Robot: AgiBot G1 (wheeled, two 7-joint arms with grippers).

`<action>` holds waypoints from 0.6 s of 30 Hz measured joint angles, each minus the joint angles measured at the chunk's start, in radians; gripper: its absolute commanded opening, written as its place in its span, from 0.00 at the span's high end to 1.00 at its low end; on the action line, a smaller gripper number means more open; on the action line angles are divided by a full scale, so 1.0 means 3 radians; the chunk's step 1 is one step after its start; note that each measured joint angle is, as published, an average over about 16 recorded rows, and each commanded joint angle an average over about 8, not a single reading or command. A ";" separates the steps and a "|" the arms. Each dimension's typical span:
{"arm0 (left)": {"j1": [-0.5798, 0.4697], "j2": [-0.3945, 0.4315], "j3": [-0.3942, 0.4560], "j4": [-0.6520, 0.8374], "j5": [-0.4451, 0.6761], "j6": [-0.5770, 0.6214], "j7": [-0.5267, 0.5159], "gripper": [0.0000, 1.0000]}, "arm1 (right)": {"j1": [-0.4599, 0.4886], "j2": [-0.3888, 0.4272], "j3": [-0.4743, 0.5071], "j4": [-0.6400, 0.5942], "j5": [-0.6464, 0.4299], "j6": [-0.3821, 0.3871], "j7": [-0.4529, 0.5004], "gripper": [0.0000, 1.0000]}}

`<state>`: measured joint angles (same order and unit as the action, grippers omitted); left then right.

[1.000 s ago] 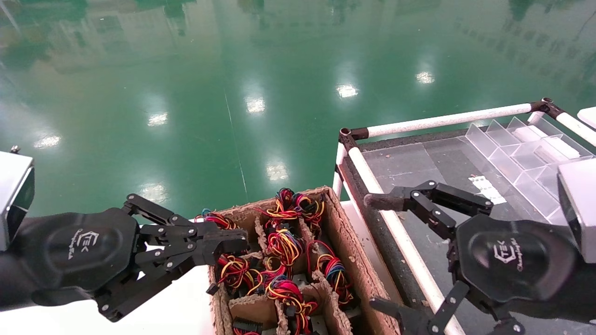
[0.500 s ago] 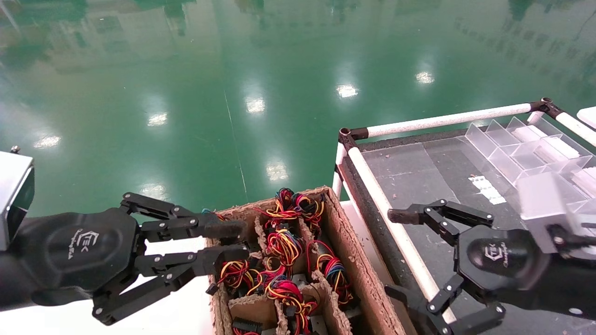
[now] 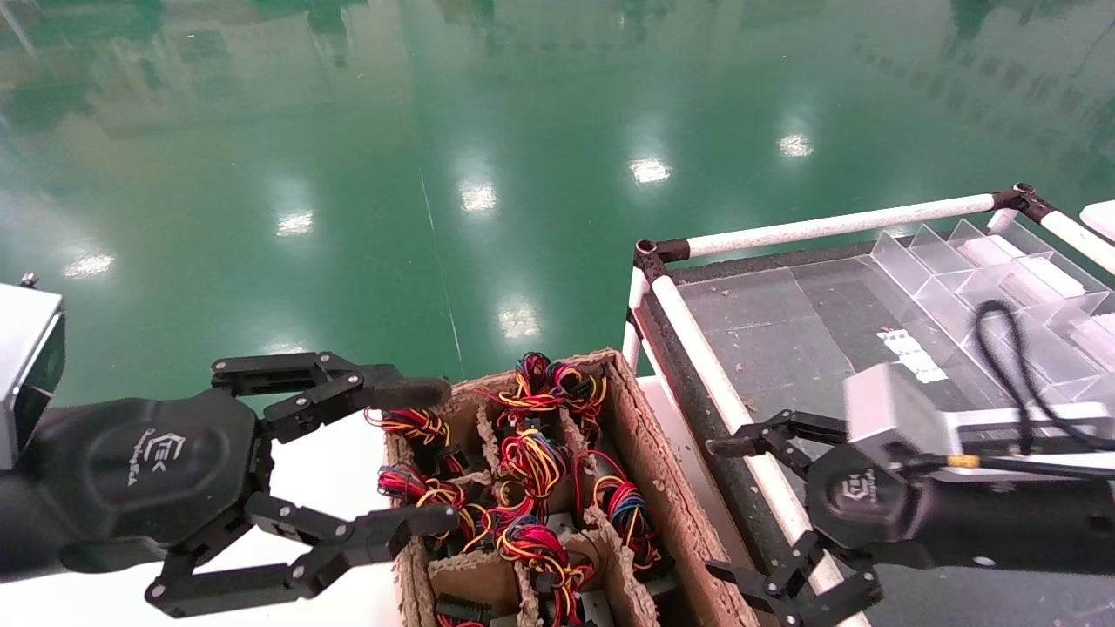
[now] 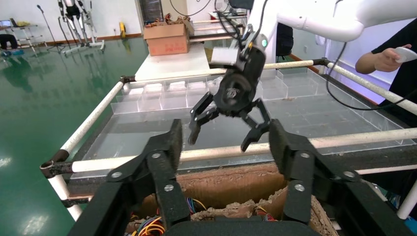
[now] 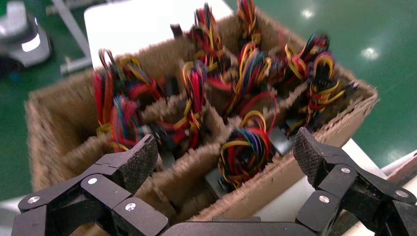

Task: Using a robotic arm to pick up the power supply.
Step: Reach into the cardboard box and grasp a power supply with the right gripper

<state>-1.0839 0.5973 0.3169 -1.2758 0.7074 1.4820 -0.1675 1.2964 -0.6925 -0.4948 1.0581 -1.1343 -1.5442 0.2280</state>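
Head view: left gripper [image 3: 418, 457] wide open, holding nothing, at the left edge of the box [image 3: 671, 531]. Right gripper [image 3: 723, 509] open too, empty, by the box's right wall. Supplies [image 3: 531, 466] down in the slots, under wires.

Left wrist view: same open fingers [image 4: 174, 142] over the box rim [image 4: 226, 179].

Right wrist view: fingers [image 5: 135, 160] wide apart, aimed at one supply [image 5: 246, 155]. Could grab only wires, snag a divider, or bump the other gripper.

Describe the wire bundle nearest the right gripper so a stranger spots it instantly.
Find the brown cardboard divider box between the two black grippers. In its compartment along the right-hand wall sits a looped wire bundle. Unlike its yellow-heavy neighbours, it is mostly red and blue.
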 measured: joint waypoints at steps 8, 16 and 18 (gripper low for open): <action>0.0000 0.0000 0.0001 0.0000 -0.0001 0.0000 0.0000 0.00 | 0.0338 -0.0262 -0.0295 -0.0342 -0.0324 -0.0093 -0.0232 0.00; 0.0000 -0.0001 0.0002 0.0000 -0.0001 -0.0001 0.0001 0.00 | 0.0613 -0.0497 -0.0569 -0.0652 -0.0470 -0.0111 -0.0512 0.00; 0.0000 -0.0001 0.0002 0.0000 -0.0001 -0.0001 0.0001 0.00 | 0.0673 -0.0545 -0.0626 -0.0717 -0.0489 -0.0114 -0.0583 0.00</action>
<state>-1.0841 0.5971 0.3175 -1.2758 0.7070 1.4818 -0.1672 1.4984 -0.8561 -0.6826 0.8431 -1.2809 -1.5785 0.0530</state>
